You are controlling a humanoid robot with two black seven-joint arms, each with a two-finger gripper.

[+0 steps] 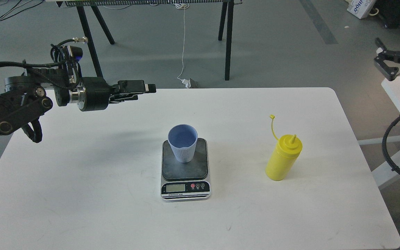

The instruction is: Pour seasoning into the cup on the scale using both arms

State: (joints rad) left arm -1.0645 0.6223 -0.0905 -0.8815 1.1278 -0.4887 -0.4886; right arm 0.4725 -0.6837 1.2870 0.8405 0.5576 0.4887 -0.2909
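One white bench [99, 194] on grey floor [273, 45] holds scale [185, 170], cup [183, 143], bottle [283, 158]; left pincer [141, 91] clenched, right pincer [385, 64] released.

We see a bright, evenly lit, sharp view, with soft faint shadows on the white table [82, 194] and no glare.

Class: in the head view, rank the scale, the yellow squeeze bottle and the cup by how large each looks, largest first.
1. scale
2. yellow squeeze bottle
3. cup
The bottle and cup stand at similar depth, so the ranking seems fair.
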